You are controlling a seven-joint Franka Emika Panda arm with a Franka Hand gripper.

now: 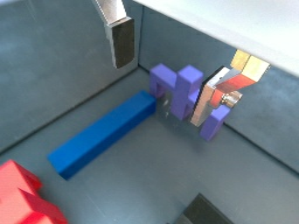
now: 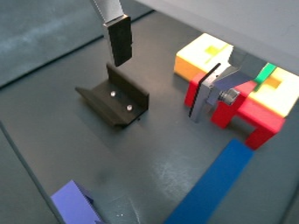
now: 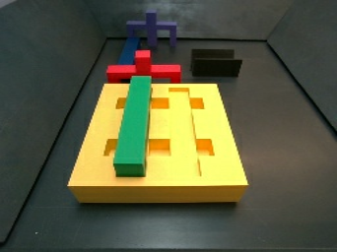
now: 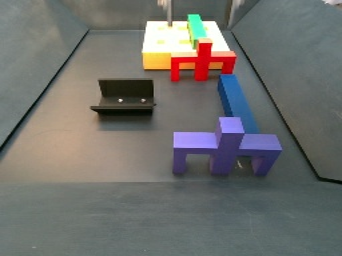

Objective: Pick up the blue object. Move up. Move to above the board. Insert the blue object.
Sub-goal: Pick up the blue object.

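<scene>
With the blue bar (image 1: 103, 133) lying untouched on the tabletop, the gripper (image 1: 118, 39), jaws open, must descend to grasp it.

Matt blue object (image 1: 103, 133), silvery hand (image 1: 118, 35)

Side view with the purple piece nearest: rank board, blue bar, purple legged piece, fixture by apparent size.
1. Purple legged piece, inflated by nearness.
2. Board, far, partly hidden.
3. Blue object and fixture: alike, unranked.
Claw is just visible at the top edge of this view; a finger shows in a wrist view.
</scene>
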